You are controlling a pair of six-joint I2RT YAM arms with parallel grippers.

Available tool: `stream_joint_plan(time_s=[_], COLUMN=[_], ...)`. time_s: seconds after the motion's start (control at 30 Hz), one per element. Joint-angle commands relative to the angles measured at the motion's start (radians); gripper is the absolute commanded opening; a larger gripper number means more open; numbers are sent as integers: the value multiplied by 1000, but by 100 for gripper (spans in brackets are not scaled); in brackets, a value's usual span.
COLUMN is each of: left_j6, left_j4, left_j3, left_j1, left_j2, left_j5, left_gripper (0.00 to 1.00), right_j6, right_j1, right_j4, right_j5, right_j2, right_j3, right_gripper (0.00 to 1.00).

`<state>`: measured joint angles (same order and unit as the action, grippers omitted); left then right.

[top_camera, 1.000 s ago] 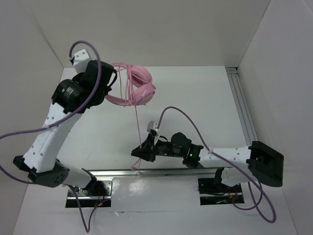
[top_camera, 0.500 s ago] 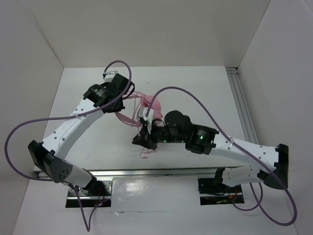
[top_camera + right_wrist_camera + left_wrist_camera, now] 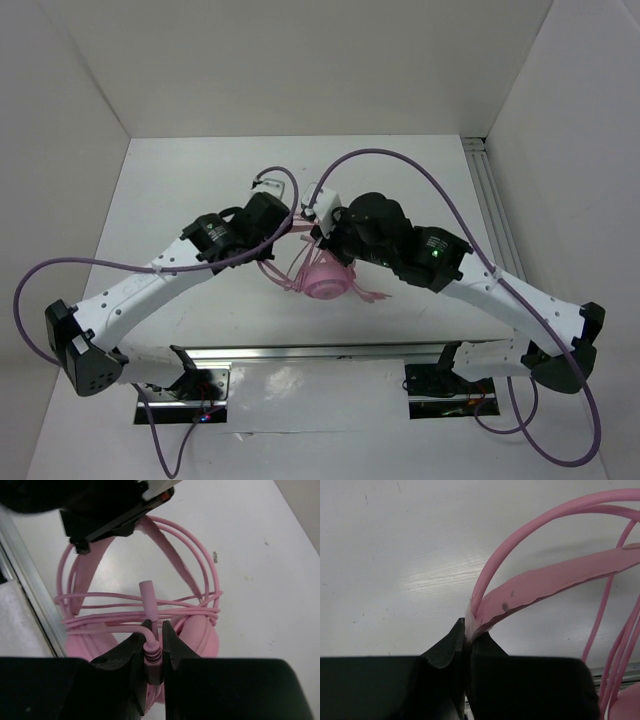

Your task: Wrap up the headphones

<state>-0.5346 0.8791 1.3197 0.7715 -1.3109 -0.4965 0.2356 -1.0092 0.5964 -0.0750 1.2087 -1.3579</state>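
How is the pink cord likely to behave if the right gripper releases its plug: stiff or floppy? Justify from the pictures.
Probably floppy: the cord lies in loose, uneven loops across the headband. Thin, so likely light; the loops may slacken once the right gripper frees the plug.

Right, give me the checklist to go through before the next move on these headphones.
1. Left gripper clamped on the headband: ok, the jaws are pinched on its flat strip.
2. Right gripper shut on the plug: ok, it is held at the ribbed end.
3. Cord turns lie across the headband: ok, several turns show.
4. Turns snug, not sagging: cannot tell.
5. Loose cord left to wrap: cannot tell, the arms hide most of it from above.
6. Earcup resting on the table: cannot tell.
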Motion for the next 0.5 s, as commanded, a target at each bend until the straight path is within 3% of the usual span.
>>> stream_joint_plan(time_s=[0.0, 0.1, 0.23, 0.27, 0.47], left_j6=[87, 74, 84, 84, 47], left_j4=[84, 95, 110, 119, 143], left_j3=[-16, -7, 3, 13, 23], left_j1=[81, 118, 152, 152, 173], left_j2=[1, 1, -31, -40, -77], left_j5=[-114, -123, -125, -125, -183], left_gripper=[0, 0, 0, 0, 0], right_j6=[56, 77, 97, 97, 128], right_j1=[26, 17, 17, 17, 17], right_j4=[-126, -162, -198, -198, -267], right_j5=[-178, -255, -304, -319, -397], right_j2=[-11, 0, 0, 0, -34], right_j3=[-85, -96, -86, -95, -90], right_gripper=[5, 5, 13, 19, 28])
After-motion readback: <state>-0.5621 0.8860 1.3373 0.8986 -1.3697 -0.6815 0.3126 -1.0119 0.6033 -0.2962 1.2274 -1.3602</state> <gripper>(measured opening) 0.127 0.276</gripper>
